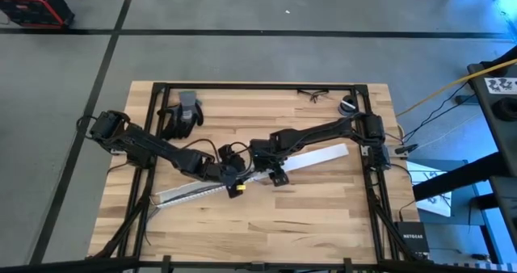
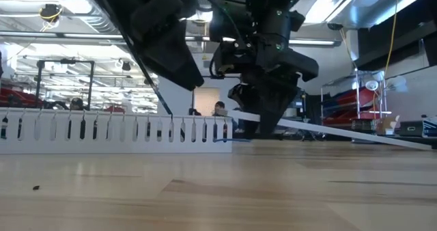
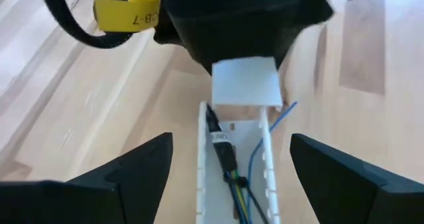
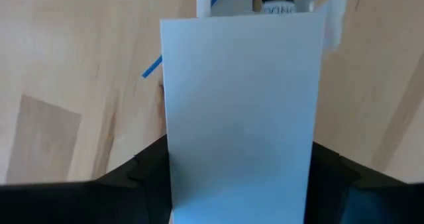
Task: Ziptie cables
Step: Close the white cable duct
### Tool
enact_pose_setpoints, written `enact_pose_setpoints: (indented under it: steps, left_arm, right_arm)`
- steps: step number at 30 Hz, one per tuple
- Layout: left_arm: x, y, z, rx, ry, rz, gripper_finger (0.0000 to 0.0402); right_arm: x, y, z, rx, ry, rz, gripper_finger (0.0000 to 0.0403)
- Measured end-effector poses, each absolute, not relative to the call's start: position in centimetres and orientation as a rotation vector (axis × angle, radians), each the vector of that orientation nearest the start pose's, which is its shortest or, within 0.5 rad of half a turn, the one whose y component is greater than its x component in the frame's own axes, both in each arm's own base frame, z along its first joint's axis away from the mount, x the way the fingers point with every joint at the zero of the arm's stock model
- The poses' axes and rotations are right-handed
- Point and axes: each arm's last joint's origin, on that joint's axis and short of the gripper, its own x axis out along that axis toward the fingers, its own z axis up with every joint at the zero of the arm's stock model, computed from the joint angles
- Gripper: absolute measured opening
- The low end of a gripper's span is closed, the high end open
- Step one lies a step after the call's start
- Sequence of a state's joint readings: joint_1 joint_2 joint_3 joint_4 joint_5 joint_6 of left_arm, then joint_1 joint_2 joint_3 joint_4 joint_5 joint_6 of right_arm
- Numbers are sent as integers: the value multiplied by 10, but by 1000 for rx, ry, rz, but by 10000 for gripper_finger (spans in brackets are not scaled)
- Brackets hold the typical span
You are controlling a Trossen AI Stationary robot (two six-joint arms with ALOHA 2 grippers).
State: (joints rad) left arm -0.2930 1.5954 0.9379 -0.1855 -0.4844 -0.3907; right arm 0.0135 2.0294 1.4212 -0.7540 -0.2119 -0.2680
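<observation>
On the wooden table [image 1: 266, 216] lies a long white slotted channel [image 1: 194, 191]. The right gripper [image 4: 240, 168] grasps a flat white cover strip [image 4: 242, 111] at the channel's right end. The left gripper [image 3: 228, 168] straddles the channel, fingers spread and grasping nothing. The cables [image 3: 228, 164] lie inside the channel, between those fingers.

cables [image 3: 228, 168] in channel [image 3: 265, 164], lid [image 4: 242, 111] above

Two dark jointed arms showing black housings throughout. Left arm [image 1: 153, 148] trailing looped black cabling; yellow printed tag [image 3: 127, 12] hanging near its wrist. Left gripper [image 3: 232, 171] fingers showing matte black, wedge-shaped.
</observation>
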Motion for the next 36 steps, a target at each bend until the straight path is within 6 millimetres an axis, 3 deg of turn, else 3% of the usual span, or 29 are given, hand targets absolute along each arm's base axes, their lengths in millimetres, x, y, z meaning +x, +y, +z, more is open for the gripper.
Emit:
enact_pose_setpoints:
  steps: [10, 20, 30, 36]
  left_arm:
    - [307, -83, 196, -42, 728, 335, 301]
    - [308, -83, 198, -45, 710, 331, 301]
    - [309, -83, 198, -54, 699, 332, 301]
    - [309, -83, 198, -52, 700, 331, 301]
  right_arm:
    - [353, 0, 144, -87, 1096, 286, 236]
    - [324, 1, 103, -98, 947, 281, 238]
    - [324, -2, 114, -149, 883, 298, 291]
    - [318, -4, 126, -144, 896, 327, 289]
